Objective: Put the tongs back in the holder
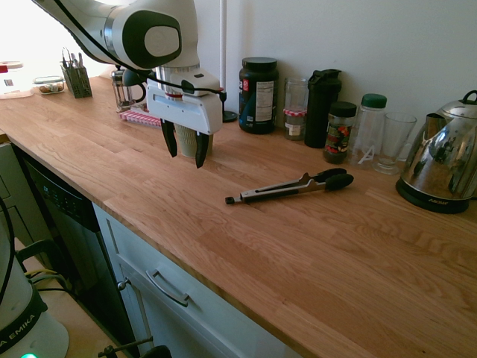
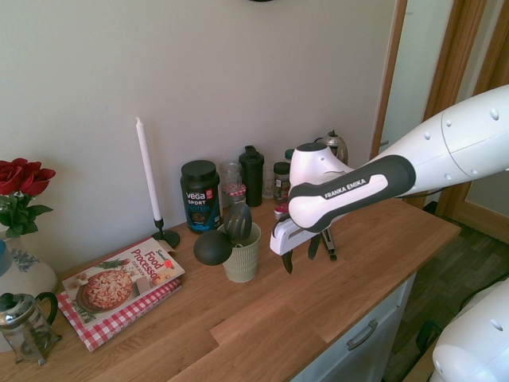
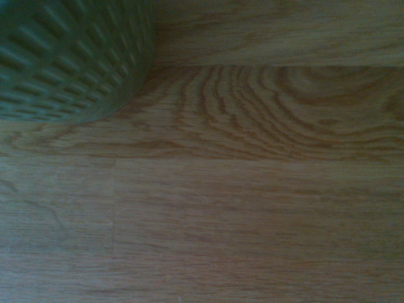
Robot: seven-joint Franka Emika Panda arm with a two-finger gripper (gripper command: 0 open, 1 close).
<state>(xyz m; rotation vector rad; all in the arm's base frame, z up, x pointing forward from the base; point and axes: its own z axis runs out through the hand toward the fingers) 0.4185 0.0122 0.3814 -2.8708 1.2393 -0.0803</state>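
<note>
Hovering above the wooden counter (image 1: 313,246), gripper (image 1: 185,146) points down, fingers spread, holding nothing, w/ green holder (image 2: 242,256) just beside it. Tongs (image 1: 292,188) lie flat on counter at approx 4 o'clock from gripper in first ext view, well apart, black tips toward the jars (image 1: 340,132).

A home kitchen: a long wooden counter (image 1: 223,246) over pale cabinet drawers (image 1: 171,291) carries a steel kettle (image 1: 441,160), glass jars (image 1: 296,109) and a French press (image 1: 124,88), while a recipe book (image 2: 119,286), a white candle (image 2: 147,171) and red roses (image 2: 20,179) line the wall.
</note>
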